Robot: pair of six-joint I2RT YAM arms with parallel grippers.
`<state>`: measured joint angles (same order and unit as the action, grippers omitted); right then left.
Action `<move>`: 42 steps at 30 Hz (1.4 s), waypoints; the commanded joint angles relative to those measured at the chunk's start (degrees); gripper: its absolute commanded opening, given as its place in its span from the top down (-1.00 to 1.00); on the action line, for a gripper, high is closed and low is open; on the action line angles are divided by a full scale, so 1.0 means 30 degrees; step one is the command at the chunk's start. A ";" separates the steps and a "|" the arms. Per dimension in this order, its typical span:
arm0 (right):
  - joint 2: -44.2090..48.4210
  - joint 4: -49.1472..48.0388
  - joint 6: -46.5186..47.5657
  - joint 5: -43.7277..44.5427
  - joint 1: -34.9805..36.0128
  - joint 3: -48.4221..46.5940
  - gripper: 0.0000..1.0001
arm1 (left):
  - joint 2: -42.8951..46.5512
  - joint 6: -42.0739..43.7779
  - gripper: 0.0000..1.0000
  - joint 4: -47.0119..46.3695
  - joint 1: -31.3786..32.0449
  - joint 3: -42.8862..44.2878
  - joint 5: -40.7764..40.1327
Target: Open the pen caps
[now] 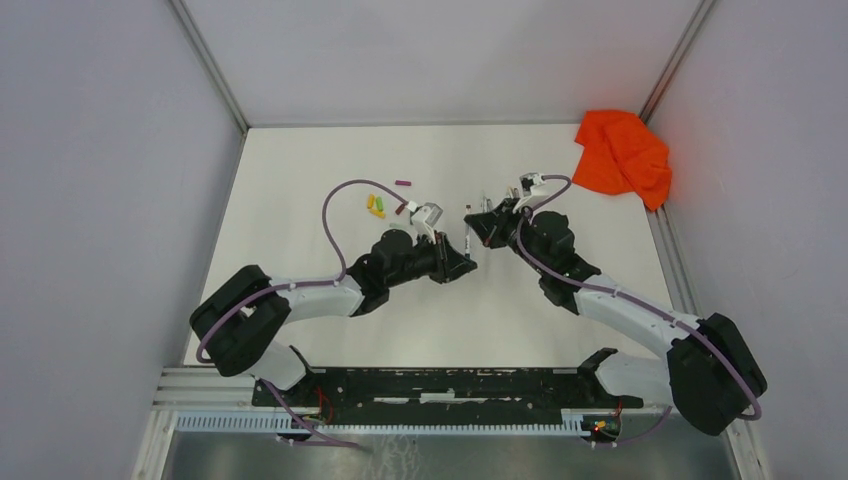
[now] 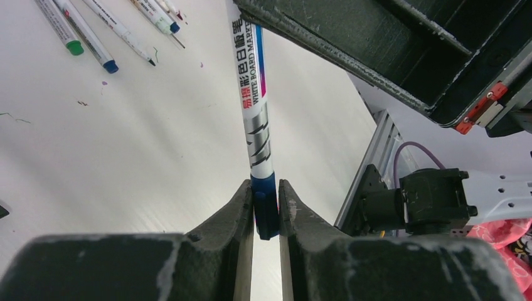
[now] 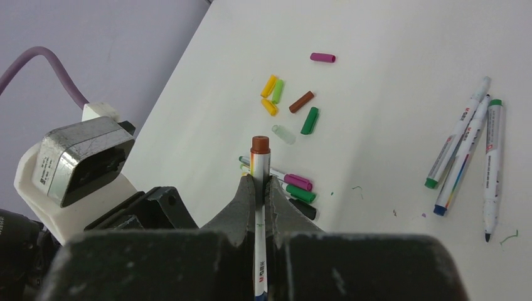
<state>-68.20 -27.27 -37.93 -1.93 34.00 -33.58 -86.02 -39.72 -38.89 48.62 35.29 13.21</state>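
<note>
— What lies to the right of the right claw (image 3: 260, 182)?
— Three uncapped pens (image 3: 467, 147), side by side on the white table (image 3: 401, 75). A few small ink marks (image 3: 356, 187) sit between them and the claw.
— Anything farther off?
— A crumpled orange cloth (image 1: 622, 155), well apart from that claw, in the far corner.

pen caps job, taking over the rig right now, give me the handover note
Grippers: left gripper shut on the blue cap of a marker; right gripper shut on that marker's barrel.
Done: loose caps lie in a scatter beyond the right gripper; three uncapped pens lie off to one side.
Left: pull this cap off; capped pens beside the right gripper appear unopened.
</note>
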 commanded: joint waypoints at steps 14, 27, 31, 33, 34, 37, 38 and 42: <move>0.0784 0.0804 0.2205 -0.1370 -0.0349 0.0625 0.52 | -0.1034 0.4736 0.96 0.6980 0.0060 0.4585 0.2905; 0.0313 0.1260 0.2455 -0.1347 -0.0390 0.0552 1.00 | -0.0391 0.5185 0.96 0.9078 0.0082 0.5023 -0.0374; 0.0549 0.0624 0.2813 -0.2327 -0.1709 0.0512 1.00 | 0.0754 0.5298 0.96 0.8159 -0.0011 0.3921 -0.0702; 0.0546 -0.1159 0.2325 -0.4560 -0.3110 0.0729 1.00 | 0.1064 0.5099 0.96 0.6209 -0.0666 0.2973 0.2303; 0.0457 -0.1856 0.1947 -0.5681 -0.3761 0.0713 1.00 | 0.1139 0.4621 0.96 0.4675 -0.1051 0.2406 0.3938; -0.0166 -0.3913 0.0902 -0.8375 -0.5671 0.0374 1.00 | 0.0915 0.2874 0.96 0.0366 -0.2032 0.1028 0.7673; -0.0449 -0.4904 0.0303 -0.9126 -0.6214 0.0333 1.00 | 0.0751 0.2245 0.96 -0.0995 -0.2226 0.0709 0.8586; -0.1627 -0.8813 -0.2466 -1.1735 -0.7984 0.0404 1.00 | 0.0017 0.0751 0.96 -0.3833 -0.2416 0.0500 1.0828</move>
<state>-70.00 -38.79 -43.72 -33.23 17.85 -31.94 -85.49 -30.74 -38.72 42.30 38.89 31.20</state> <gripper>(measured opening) 0.077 0.221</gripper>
